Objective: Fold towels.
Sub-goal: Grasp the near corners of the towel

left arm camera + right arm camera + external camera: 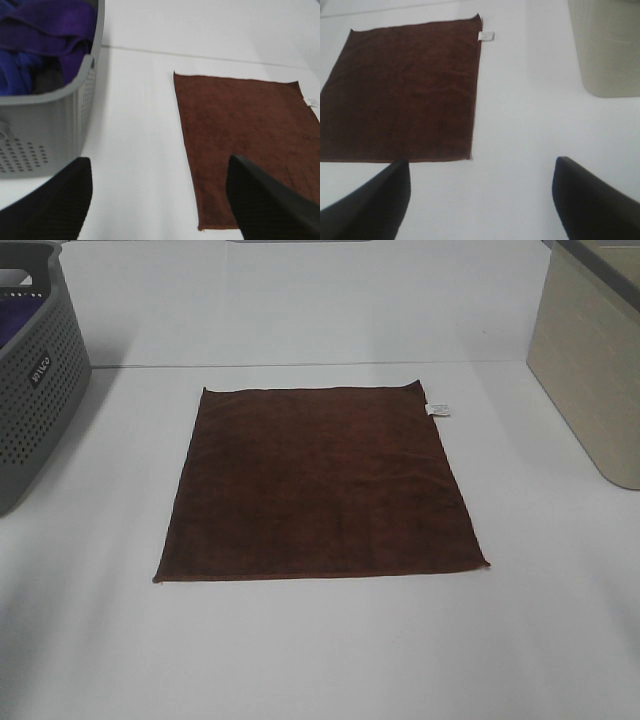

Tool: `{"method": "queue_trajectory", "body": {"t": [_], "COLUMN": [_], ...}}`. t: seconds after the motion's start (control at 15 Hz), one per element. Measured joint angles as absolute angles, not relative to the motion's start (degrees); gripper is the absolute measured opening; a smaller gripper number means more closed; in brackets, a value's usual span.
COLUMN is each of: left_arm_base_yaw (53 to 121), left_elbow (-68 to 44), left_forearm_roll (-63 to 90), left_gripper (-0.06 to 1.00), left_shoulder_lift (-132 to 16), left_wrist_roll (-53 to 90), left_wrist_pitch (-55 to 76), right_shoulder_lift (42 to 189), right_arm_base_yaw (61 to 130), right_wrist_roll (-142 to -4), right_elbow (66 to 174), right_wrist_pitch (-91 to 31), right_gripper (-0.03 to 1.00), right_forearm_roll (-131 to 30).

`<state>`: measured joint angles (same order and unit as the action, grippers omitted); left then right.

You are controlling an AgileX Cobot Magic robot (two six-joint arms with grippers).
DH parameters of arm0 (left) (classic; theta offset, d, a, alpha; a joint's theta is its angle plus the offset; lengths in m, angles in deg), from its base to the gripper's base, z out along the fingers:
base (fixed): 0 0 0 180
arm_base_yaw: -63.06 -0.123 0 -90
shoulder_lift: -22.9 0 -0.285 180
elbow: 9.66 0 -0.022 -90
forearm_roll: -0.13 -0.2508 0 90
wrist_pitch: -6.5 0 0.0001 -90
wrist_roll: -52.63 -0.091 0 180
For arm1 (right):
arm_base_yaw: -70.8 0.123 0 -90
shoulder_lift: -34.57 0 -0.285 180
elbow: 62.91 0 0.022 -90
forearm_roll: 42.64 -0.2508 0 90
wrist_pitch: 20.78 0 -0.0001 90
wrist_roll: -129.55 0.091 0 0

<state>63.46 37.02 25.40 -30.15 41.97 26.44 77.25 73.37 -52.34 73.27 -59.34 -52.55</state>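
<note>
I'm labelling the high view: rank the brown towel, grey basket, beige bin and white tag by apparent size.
1. brown towel
2. grey basket and beige bin: look alike, both cropped by the frame, so unranked
3. white tag

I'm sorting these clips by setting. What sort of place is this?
Probably a lab bench staged for laundry folding: a plain white table, one brown towel spread flat, a grey perforated basket of purple cloths and a beige bin beside it.

Brown towel (318, 485) matt napped cloth; grey basket (35, 380) perforated plastic.
</note>
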Motion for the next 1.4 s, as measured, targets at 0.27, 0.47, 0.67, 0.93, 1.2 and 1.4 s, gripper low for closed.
{"method": "queue_trajectory", "body": {"t": [0.27, 0.47, 0.67, 0.93, 1.2, 1.4], "left_arm_base_yaw": [67.82, 70.62, 70.74, 70.62, 67.53, 63.12], "left_elbow": [33.69, 31.52, 26.24, 19.2, 18.11, 18.05], "left_forearm_roll": [33.48, 37.89, 41.73, 42.19, 48.49, 62.12], "left_gripper": [0.71, 0.71, 0.71, 0.71, 0.71, 0.71], "left_shoulder_lift": [-50.94, -65.44, -81.54, -89.79, -90.76, -92.37], "left_wrist_roll": [38.36, 37.73, 37.67, 35.26, 26.67, 12.52], "left_wrist_pitch": [26.09, 25.86, 26.78, 32.22, 33.88, 38.35], "right_shoulder_lift": [100.4, 115.41, 133.75, 145.49, 151.97, 153.45], "right_arm_base_yaw": [73.37, 73.37, 73.37, 70.85, 60.71, 58.71], "right_wrist_roll": [-52.45, -53.48, -57.09, -66.78, -81.67, -89.12], "right_elbow": [81.41, 87.94, 94.99, 100.6, 101.23, 101.35], "right_wrist_pitch": [-60.83, -62.55, -66.67, -68.33, -72.57, -74.58], "right_gripper": [0.74, 0.74, 0.71, 0.69, 0.68, 0.68], "right_forearm_roll": [-53.81, -54.27, -58.28, -68.65, -83.37, -87.27]}}
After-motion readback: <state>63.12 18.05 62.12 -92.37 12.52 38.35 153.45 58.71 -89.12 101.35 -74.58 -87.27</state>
